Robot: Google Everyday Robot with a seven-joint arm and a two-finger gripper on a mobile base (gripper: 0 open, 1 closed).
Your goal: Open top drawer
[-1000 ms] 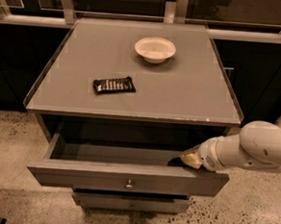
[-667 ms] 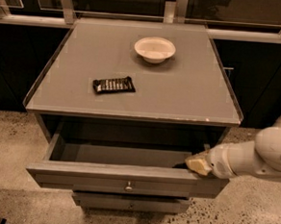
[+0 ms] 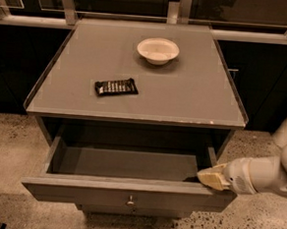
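The top drawer (image 3: 103, 195) stands pulled out from under the grey cabinet top, its grey inside (image 3: 125, 163) bare. Its flat front carries a small round metal knob (image 3: 130, 201) at the centre. The gripper (image 3: 207, 178) sits at the drawer's right front corner, at the top edge of the front panel, on the end of my white arm (image 3: 262, 174) coming in from the right. The front of a narrower drawer (image 3: 127, 212) shows just below.
On the cabinet top (image 3: 184, 94) lie a dark snack bar (image 3: 116, 87) left of centre and a white bowl (image 3: 158, 50) at the back. A raised rim edges the top. Speckled floor (image 3: 8, 146) lies around; dark cabinets stand behind.
The gripper and arm have drawn back to the right along the drawer's front edge, from over the right inside toward the right corner. The drawer stays open.
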